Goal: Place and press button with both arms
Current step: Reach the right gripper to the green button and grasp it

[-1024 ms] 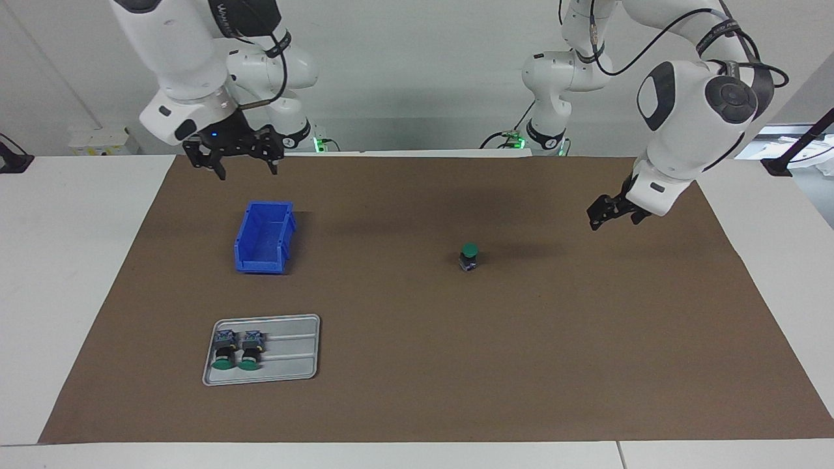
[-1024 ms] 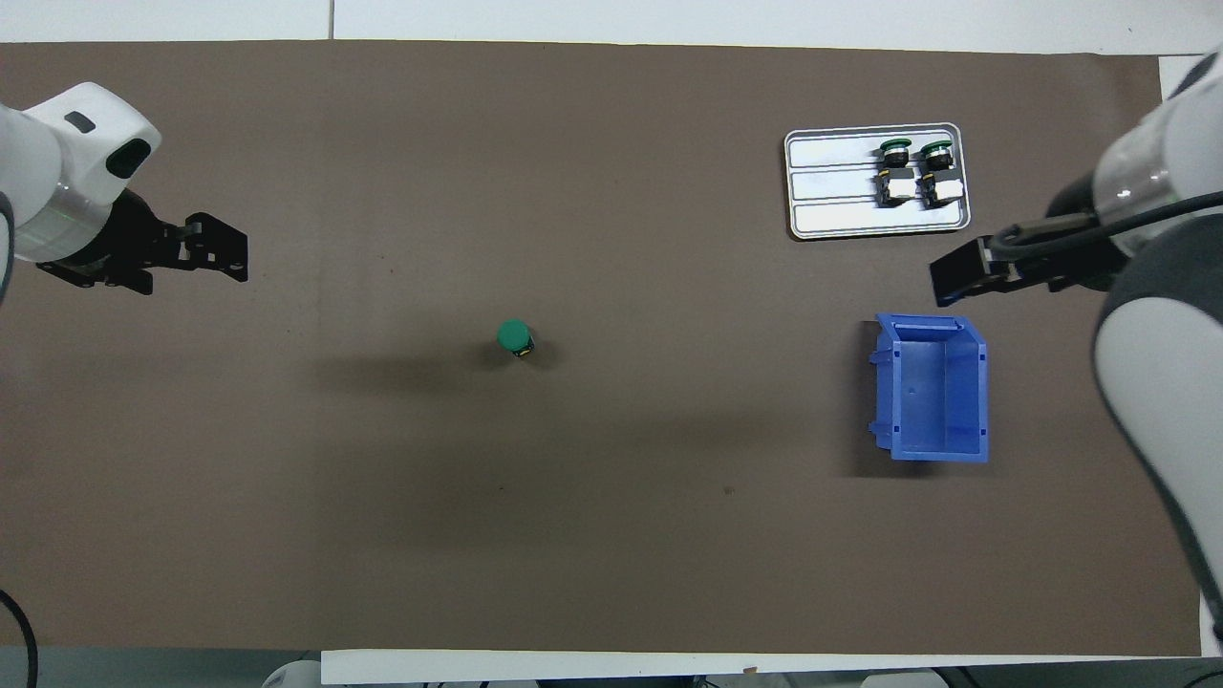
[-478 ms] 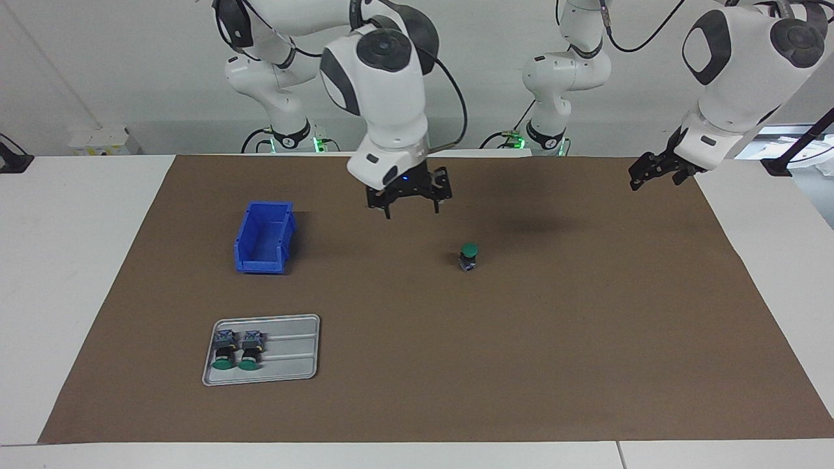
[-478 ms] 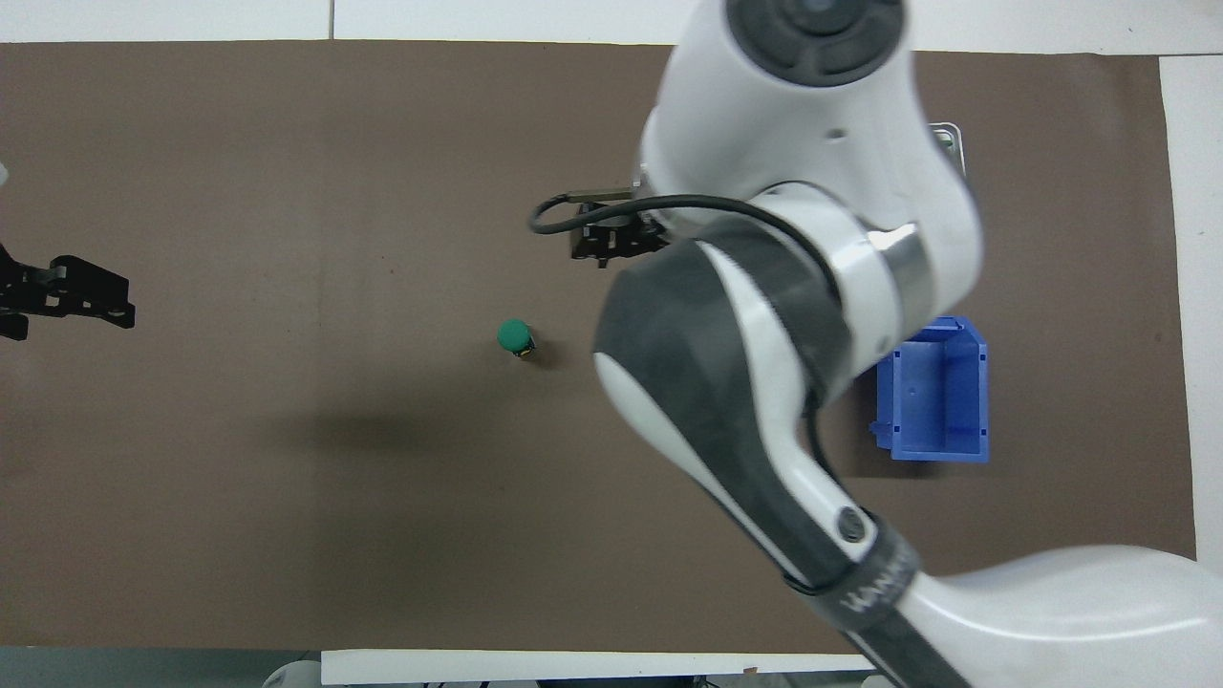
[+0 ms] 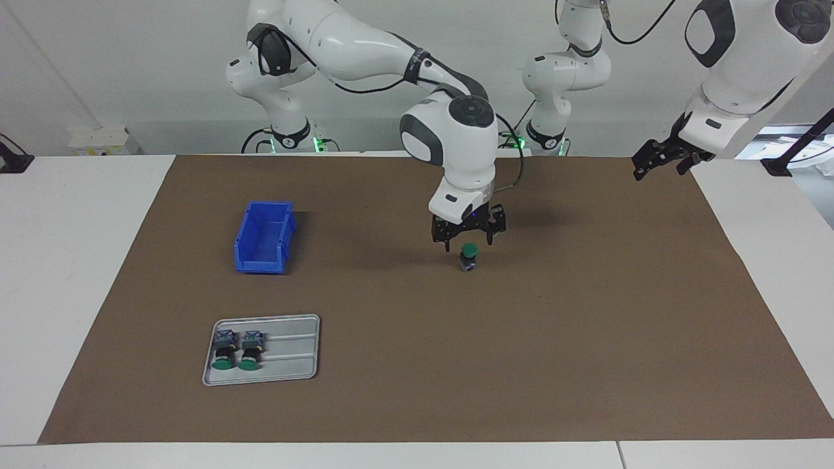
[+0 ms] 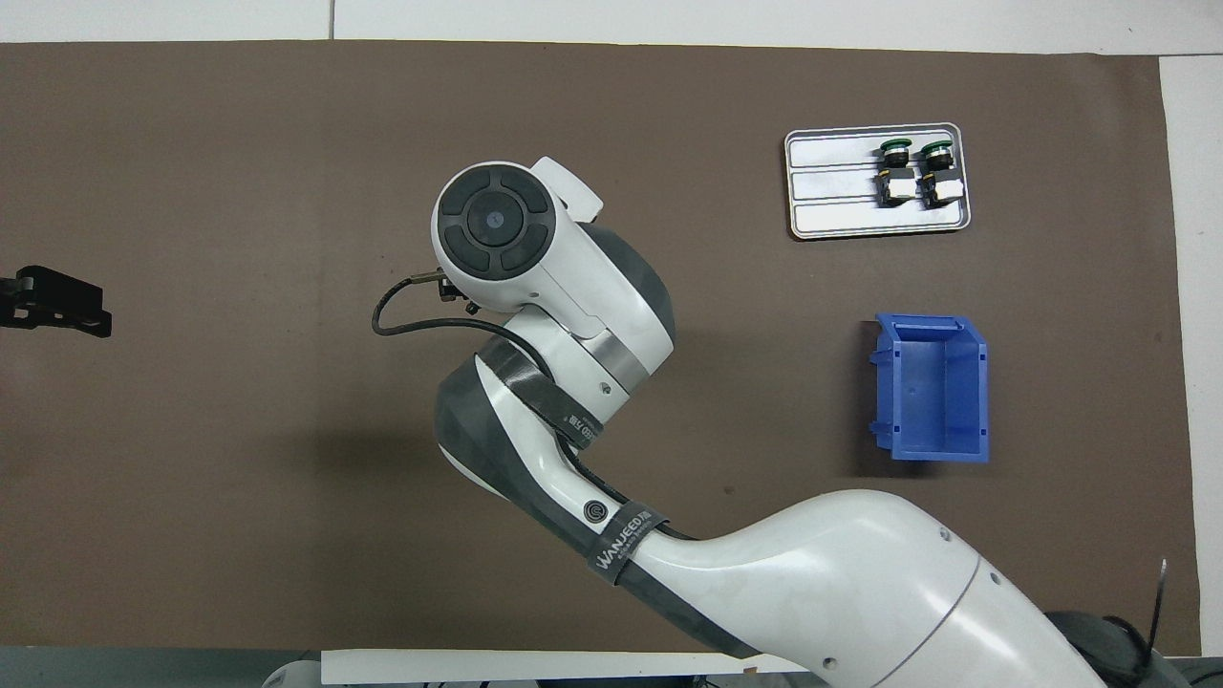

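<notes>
a white counter [image 5: 78,260] wears a big brown mat [image 5: 456,365]. a plain white wall [image 5: 130,65] stands at the robots' end. the light is bright and even.

Mat [image 5: 521,352] open around button [image 5: 468,255]; bin [image 5: 264,238] well apart.

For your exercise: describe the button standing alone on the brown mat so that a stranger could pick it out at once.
Start at the brown mat. Near its middle, under the right gripper, stands the button, green cap up. The two other buttons lie flat on the grey tray.
</notes>
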Robot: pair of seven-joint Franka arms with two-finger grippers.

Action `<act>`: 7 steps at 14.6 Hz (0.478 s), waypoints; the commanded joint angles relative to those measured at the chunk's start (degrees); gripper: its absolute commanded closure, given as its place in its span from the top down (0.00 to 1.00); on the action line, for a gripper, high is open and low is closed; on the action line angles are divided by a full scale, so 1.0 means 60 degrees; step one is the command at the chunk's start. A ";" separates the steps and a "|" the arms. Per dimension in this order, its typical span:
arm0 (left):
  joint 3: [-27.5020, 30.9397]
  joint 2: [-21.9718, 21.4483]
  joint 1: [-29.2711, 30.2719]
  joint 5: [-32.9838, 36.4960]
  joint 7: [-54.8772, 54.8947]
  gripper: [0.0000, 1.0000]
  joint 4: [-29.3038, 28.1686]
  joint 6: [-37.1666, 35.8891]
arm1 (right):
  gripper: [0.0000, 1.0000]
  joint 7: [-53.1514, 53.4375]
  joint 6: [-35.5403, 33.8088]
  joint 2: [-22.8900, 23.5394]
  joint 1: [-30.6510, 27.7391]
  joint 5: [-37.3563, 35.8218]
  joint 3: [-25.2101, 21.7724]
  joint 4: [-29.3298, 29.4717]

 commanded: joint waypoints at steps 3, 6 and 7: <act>0.0035 -0.0160 0.0304 0.0149 0.0132 0.99 0.0002 -0.0182 | 0.99 -0.0093 0.1681 -0.0326 0.0037 -0.0475 0.0049 -0.1769; 0.0050 -0.0189 0.0349 0.0149 0.0147 0.99 -0.0012 -0.0255 | 0.99 -0.0166 0.2222 -0.0428 0.0052 -0.0520 0.0049 -0.2399; 0.0050 -0.0189 0.0349 0.0149 0.0147 0.99 -0.0012 -0.0270 | 0.99 -0.0166 0.2210 -0.0443 0.0052 -0.0520 0.0064 -0.2415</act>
